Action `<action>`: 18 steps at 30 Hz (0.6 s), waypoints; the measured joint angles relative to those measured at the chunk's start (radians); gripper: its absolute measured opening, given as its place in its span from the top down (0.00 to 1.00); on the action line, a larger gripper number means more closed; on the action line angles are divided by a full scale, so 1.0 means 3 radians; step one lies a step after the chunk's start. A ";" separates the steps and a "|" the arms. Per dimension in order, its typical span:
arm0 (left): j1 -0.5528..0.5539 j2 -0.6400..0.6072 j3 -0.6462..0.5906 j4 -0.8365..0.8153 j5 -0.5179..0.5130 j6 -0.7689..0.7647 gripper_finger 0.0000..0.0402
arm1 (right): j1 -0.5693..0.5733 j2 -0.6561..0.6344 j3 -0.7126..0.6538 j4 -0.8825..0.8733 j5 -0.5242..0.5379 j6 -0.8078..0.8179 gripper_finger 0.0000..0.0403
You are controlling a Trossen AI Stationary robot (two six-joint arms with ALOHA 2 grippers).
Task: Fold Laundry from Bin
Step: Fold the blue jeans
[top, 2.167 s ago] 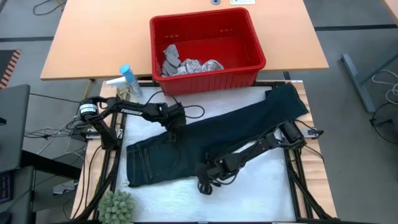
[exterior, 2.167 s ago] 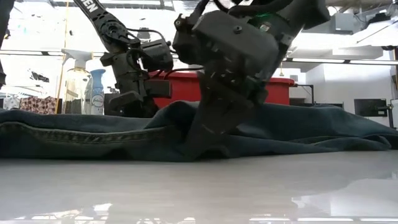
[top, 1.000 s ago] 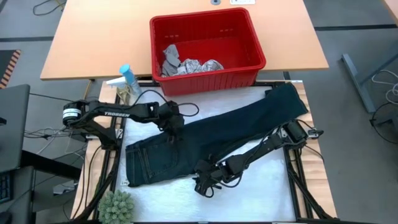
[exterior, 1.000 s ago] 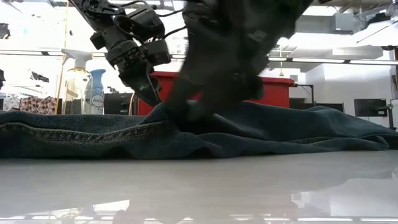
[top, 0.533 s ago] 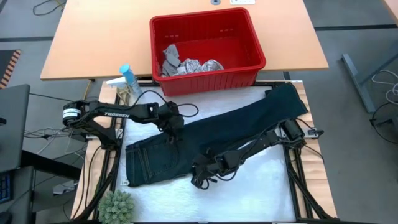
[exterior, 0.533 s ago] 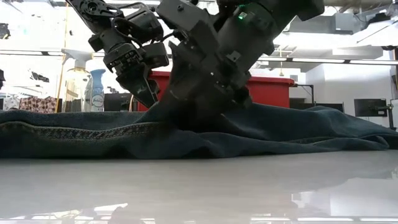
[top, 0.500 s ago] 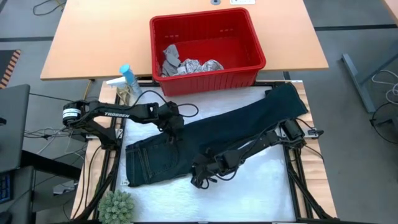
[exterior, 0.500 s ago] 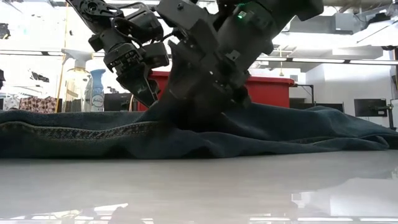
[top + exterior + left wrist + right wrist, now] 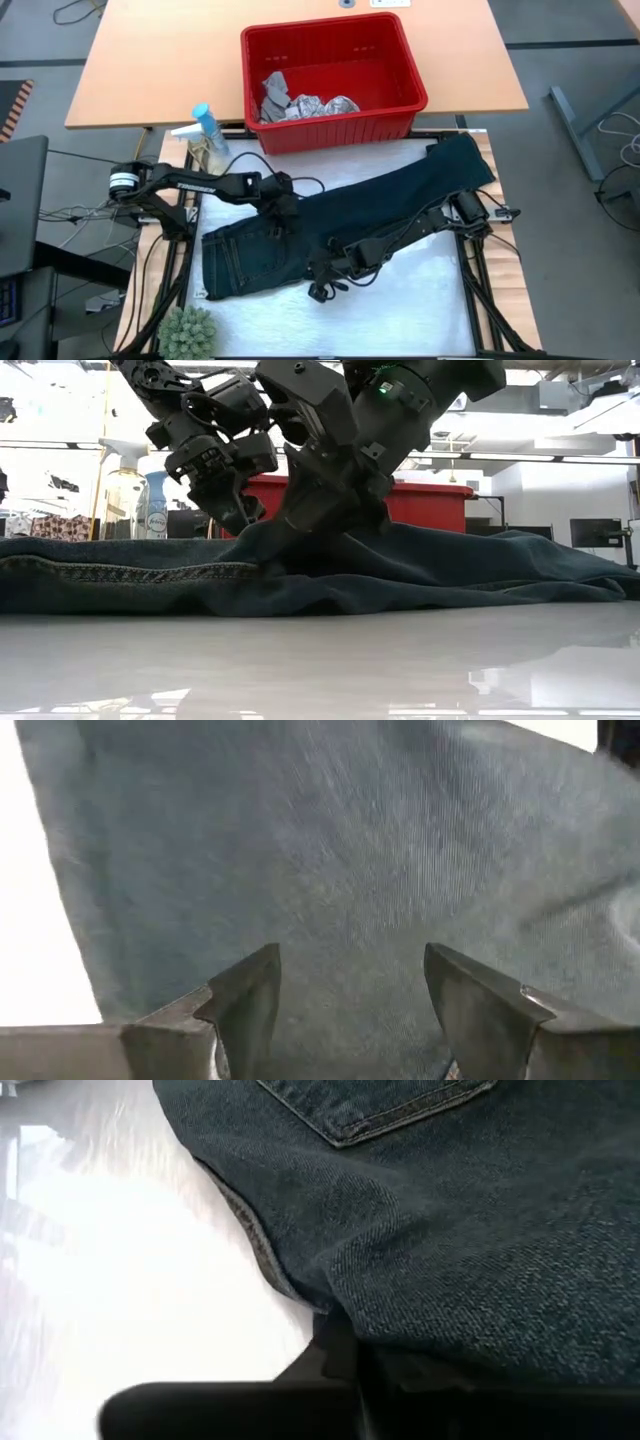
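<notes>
**Right pincer pinches trouser edge; left pincer stands wide**

The overhead view shows the red rectangular plastic bin with crumpled grey and white cloths inside, beyond the white worktop. The dark navy long trousers lie spread across it. The right wrist view shows the right pincer clamped tight on the trousers' near edge. The left pincer hangs spread wide over the denim near the waistband, gripping nothing.
</notes>
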 joint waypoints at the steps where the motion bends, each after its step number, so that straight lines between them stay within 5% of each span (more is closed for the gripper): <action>1: -0.0013 0.0047 0.0000 0.0007 0.0013 0.0000 0.41 | 0.0001 0.0000 -0.0001 0.0014 0.0000 0.0018 0.96; 12: 0.0007 0.0333 0.0002 0.0066 -0.0054 0.0129 0.41 | 0.0199 0.0000 0.0107 -0.0070 0.0005 0.0036 0.96; 18: 0.0015 0.0334 -0.0003 0.0063 -0.0055 0.0126 0.41 | 0.0365 -0.0002 0.0120 -0.0131 0.0001 0.0157 0.80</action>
